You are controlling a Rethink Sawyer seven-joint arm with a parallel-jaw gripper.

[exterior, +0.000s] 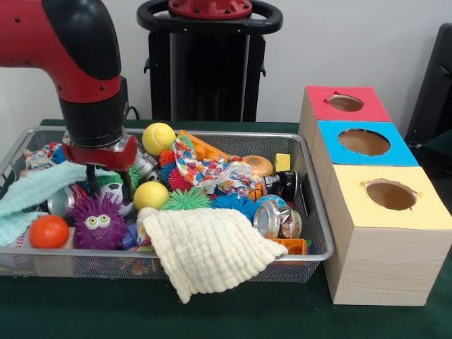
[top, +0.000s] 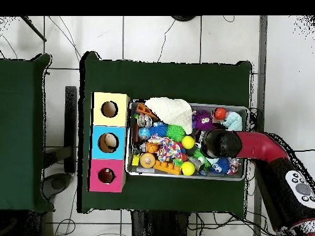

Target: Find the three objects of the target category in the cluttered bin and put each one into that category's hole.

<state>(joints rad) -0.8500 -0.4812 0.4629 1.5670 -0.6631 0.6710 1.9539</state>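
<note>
The gripper (exterior: 92, 171) hung low over the left part of the wire bin (exterior: 311, 205), its dark tips sunk among the clutter just above the purple spiky toy (exterior: 97, 222), and they were spread wide, though whether they had hold of anything could not be told, since the red wrist and the heap hid that in both views. Which category was wanted the scene did not declare; the likeliest candidates looked to be the balls, with one yellow ball (exterior: 158, 137) at the far rim, a second yellow ball (exterior: 150, 195) near the middle just right of the gripper, and an orange ball (exterior: 49, 231) at the near left corner. These seemed light, smooth and fairly firm, so they would probably roll or squirt out of a shallow pinch; a grasp across the widest girth, straight from above, seemed safest. The cream cloth (exterior: 205, 253) draped over the near wall, the mint cloth (exterior: 35, 194) at the left, and the patterned rag (exterior: 208, 171) in the middle were limp and would bunch and drag neighbours along if caught. The dented can (exterior: 275, 217) by the right side looked thin, slippery and easily crushed. The three boxes stood just beside the bin on the green tabletop (exterior: 233, 311), with the red hole (exterior: 345, 103), blue hole (exterior: 364, 142) and yellow hole (exterior: 390, 195) all open and unobstructed.
</note>
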